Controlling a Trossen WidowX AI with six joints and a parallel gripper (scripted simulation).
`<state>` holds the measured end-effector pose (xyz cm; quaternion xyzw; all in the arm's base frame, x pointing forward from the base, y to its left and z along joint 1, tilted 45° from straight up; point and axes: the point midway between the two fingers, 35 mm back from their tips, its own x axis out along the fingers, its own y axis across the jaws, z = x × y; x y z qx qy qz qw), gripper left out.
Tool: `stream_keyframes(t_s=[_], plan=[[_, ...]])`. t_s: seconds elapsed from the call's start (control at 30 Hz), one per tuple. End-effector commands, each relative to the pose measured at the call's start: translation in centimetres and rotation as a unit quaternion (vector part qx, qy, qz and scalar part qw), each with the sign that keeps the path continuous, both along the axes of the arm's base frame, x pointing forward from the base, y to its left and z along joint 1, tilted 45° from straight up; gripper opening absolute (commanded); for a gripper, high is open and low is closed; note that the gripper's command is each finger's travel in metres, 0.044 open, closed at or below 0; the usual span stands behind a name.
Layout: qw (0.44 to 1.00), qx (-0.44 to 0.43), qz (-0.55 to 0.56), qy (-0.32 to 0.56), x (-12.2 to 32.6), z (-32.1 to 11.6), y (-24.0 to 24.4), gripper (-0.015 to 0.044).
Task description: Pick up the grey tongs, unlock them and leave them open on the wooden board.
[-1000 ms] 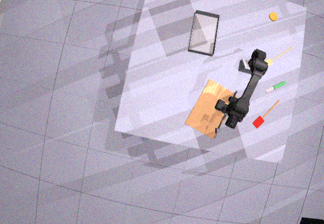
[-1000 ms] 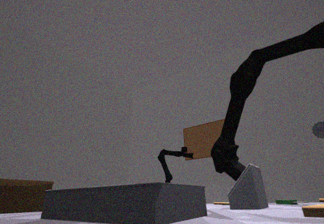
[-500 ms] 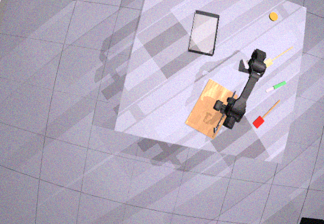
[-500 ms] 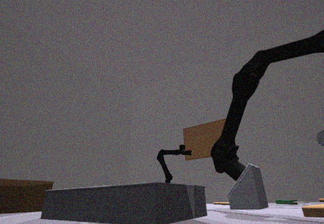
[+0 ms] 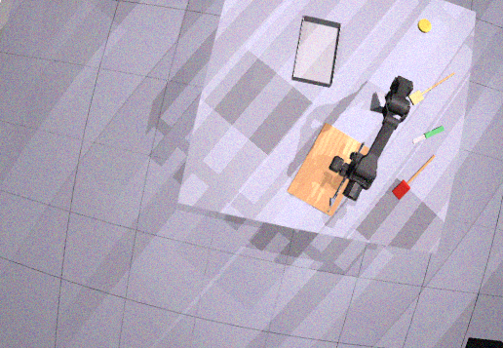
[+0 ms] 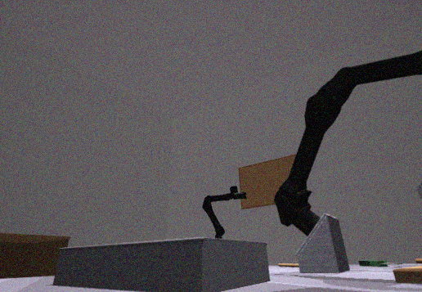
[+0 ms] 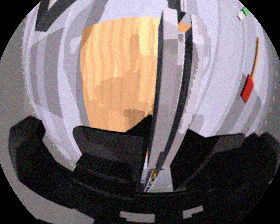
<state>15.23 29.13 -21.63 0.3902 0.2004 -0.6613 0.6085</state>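
Observation:
My gripper (image 7: 157, 118) is shut on the grey tongs (image 7: 170, 80) (image 5: 332, 200). In the wrist view both long arms of the tongs run away from the fingers, with a narrow gap between them at the far end. In the top view the tongs lie slantwise over the right side of the wooden board (image 5: 312, 167) (image 7: 108, 55); the arm hides their middle and the fingertips. Their height above the board and the state of the lock cannot be told. The roasting tin (image 5: 336, 54) (image 6: 131, 266) stands apart, behind the board, with no tongs across it.
A grey wedge block (image 5: 375, 103) (image 6: 325, 249) stands beside the arm's base. To the right lie a red-headed spatula (image 5: 401, 189) (image 7: 247, 89), a green and white marker (image 5: 434, 132) and a pale-headed tool (image 5: 416, 97). A yellow disc (image 5: 425, 25) lies at the far right.

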Motion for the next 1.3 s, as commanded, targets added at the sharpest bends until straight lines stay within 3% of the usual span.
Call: stream_keyframes(t_s=[0.0, 0.93, 1.27], plan=[[1.0, -0.003, -0.001, -0.003, 0.1, -0.5, -0.4, -0.015], [1.0, -0.026, -0.009, 0.001, 0.1, -3.2, -3.2, -0.015], [1.0, -0.027, -0.01, 0.004, 0.0, -3.2, -3.2, 0.0113]])
